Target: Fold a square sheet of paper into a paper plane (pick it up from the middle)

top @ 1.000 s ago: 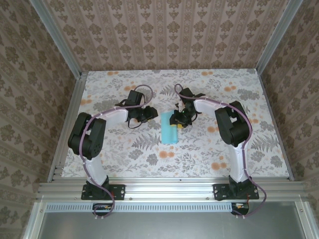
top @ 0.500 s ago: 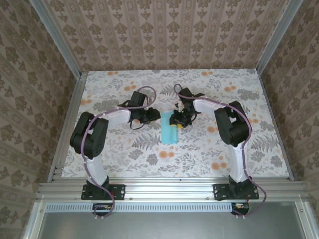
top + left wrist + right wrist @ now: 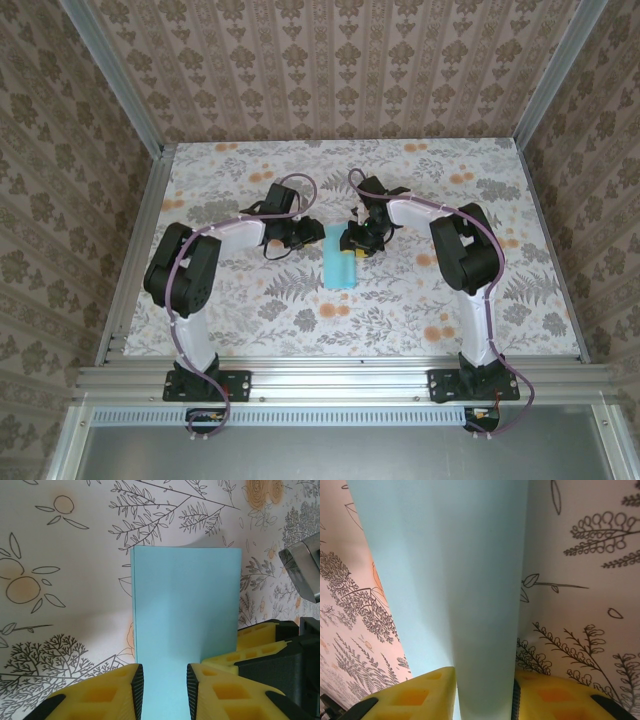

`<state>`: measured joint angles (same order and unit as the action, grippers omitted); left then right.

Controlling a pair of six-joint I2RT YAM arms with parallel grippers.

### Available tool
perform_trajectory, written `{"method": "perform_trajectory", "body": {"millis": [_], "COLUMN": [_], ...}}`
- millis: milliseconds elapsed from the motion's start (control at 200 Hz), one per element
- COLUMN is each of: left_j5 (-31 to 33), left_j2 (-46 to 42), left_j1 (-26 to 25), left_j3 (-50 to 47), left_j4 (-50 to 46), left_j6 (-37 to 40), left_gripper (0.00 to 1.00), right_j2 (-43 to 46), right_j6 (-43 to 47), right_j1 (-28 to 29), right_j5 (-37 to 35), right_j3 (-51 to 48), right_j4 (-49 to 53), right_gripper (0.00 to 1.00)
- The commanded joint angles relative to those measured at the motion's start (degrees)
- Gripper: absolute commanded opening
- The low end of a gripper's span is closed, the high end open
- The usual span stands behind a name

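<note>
Turquoise paper (image 3: 340, 259) lies flat on the desk (image 3: 420, 300) between the two arms as a narrow rectangle. In the left wrist view its left edge shows a doubled line, so it looks folded in half. There is no point and there are no wing creases, so the plane is probably at an early stage.

Over the last second the left arm has swung in from the left. The left fingers (image 3: 305, 236), which were a little clear of the paper, are now at its left edge. The paper and the right arm have not moved. That suggests the right side is steadying the sheet while the left comes in for the next crease.

The left fingers (image 3: 115, 692) are released, slightly parted over one end of the paper, and the sheet shows flat through the gap.

The right fingers (image 3: 354, 243) sit near the middle of the paper's right edge. From the right wrist the paper (image 3: 445, 570) fills the gap between them (image 3: 420, 695). It is not possible to tell whether they grasp it or only rest on it.

Nothing here is a container; the paper lies bare on the desk.
</note>
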<state>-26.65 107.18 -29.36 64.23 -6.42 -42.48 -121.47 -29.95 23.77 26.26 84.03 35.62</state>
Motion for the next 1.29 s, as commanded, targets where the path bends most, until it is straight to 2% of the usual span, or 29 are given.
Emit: {"method": "perform_trajectory", "body": {"millis": [0,190,735,1290], "left_j5": [-1.2,-2.2,-4.3,-1.3], "left_j2": [1.3,2.1,6.3,9.4], "left_j1": [-0.7,-1.0,-2.7,-3.2], "left_j3": [2.1,2.7,5.9,7.4], "left_j4": [0.3,0.4,-2.9,-8.5], "left_j6": [-0.5,-0.4,0.6,1.7], "left_gripper": [0.31,0.29,0.14,0.11], "right_j2": [-5.6,-6.1,-6.3,-6.4], "right_j6": [0.3,0.2,0.2,0.3], "right_j1": [-0.2,-0.1,-0.1,-0.1], "right_j5": [-9.3,-9.4,-9.6,-9.6], "right_j3": [-1.8,-1.9,-2.0,-2.2], "right_j4": [4.6,4.7,4.6,4.5], "right_gripper": [0.36,0.36,0.36,0.36]}}
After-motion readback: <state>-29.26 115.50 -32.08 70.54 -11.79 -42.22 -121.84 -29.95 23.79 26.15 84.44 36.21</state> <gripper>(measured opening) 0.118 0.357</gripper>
